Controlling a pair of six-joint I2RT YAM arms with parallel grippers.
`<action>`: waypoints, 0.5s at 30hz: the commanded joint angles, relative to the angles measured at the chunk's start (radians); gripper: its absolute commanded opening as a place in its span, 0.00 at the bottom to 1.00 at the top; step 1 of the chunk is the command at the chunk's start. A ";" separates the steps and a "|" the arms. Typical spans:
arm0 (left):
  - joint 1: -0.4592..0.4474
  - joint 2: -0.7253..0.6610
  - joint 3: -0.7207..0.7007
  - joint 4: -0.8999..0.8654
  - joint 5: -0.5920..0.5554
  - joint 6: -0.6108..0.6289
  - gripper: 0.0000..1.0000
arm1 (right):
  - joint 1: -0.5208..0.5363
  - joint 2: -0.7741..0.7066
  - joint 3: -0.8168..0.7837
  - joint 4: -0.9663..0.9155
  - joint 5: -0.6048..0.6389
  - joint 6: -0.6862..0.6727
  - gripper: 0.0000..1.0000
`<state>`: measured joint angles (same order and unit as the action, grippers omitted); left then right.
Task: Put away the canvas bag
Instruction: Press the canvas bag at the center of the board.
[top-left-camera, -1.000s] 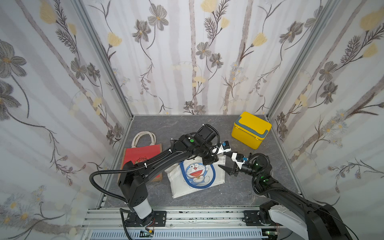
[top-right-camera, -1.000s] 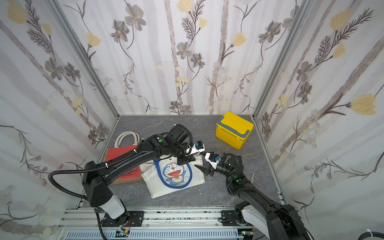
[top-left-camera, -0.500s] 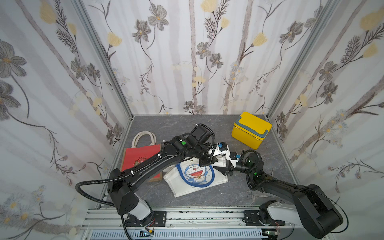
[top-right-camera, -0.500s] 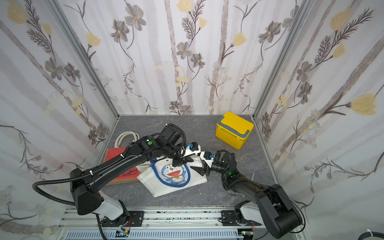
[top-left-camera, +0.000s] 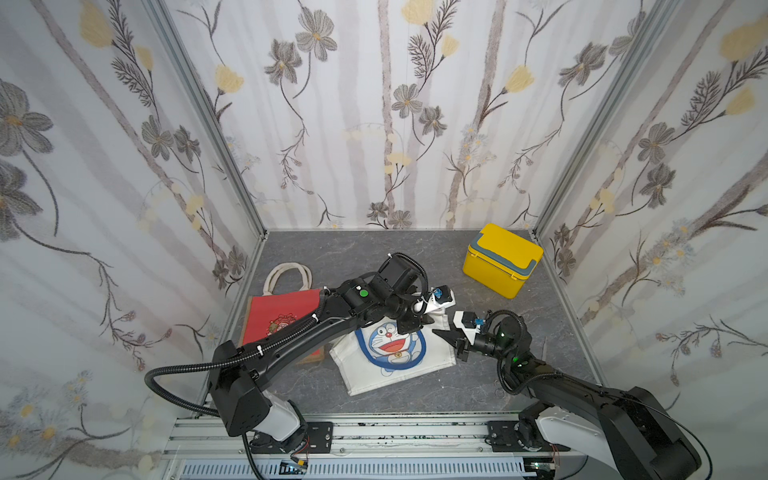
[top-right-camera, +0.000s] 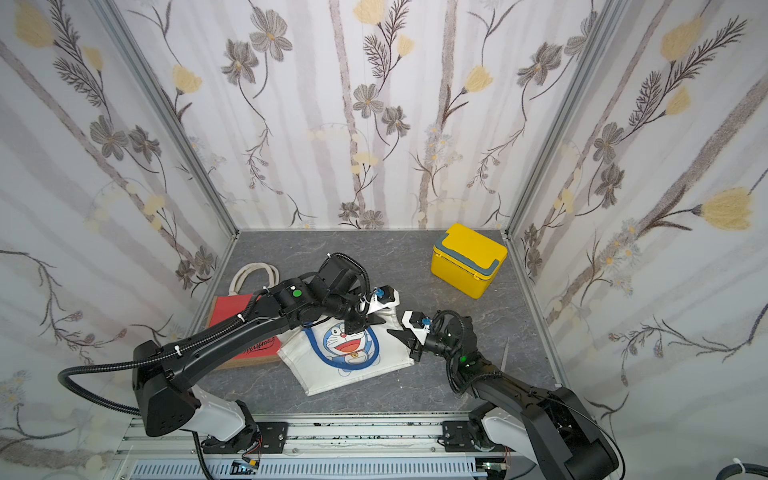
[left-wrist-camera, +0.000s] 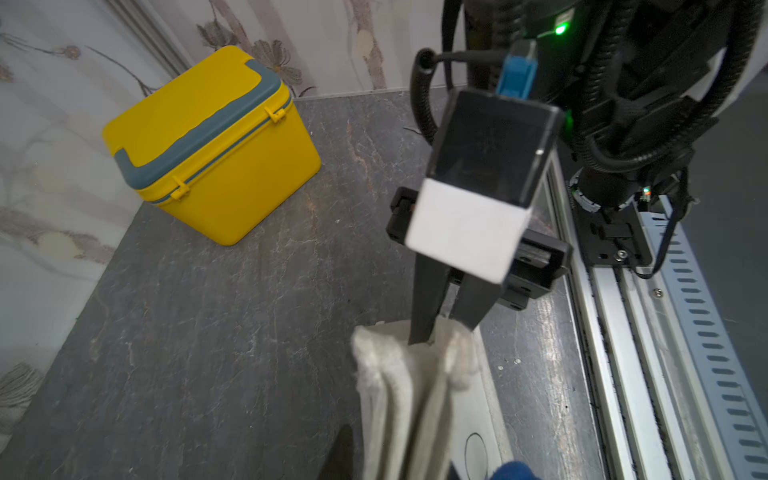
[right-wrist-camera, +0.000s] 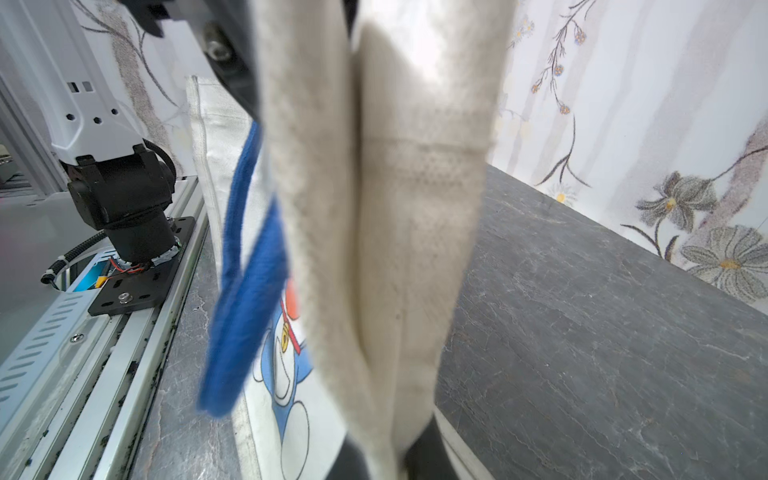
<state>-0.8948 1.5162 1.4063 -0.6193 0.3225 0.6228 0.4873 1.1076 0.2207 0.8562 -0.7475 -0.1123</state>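
A white canvas bag (top-left-camera: 368, 368) with a cartoon print is held upright over the grey table (top-left-camera: 415, 257), just beside a red bag (top-left-camera: 282, 311). The right gripper (left-wrist-camera: 442, 332) is pinched closed on the bag's upper corner. The left gripper (top-left-camera: 419, 323) sits at the bag's top edge; its jaws are slightly apart.

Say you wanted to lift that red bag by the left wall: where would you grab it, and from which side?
Probably the cream handle loop, from straight above. The red bag lies flat, offering little to pinch, but its loop lies spread open on the table beyond the top edge, with room for one jaw inside.
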 joint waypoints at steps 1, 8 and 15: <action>0.000 0.042 0.019 0.031 -0.092 0.004 0.52 | 0.013 -0.019 0.001 0.032 0.035 0.035 0.00; 0.010 0.062 0.070 -0.043 -0.023 0.013 0.11 | 0.020 -0.027 -0.006 -0.028 0.120 0.061 0.32; 0.056 -0.042 0.010 -0.022 0.039 0.065 0.00 | 0.018 -0.155 -0.017 -0.197 0.377 0.241 1.00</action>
<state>-0.8478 1.5150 1.4410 -0.6762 0.3126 0.6029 0.5045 0.9974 0.2005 0.7494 -0.4900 0.0071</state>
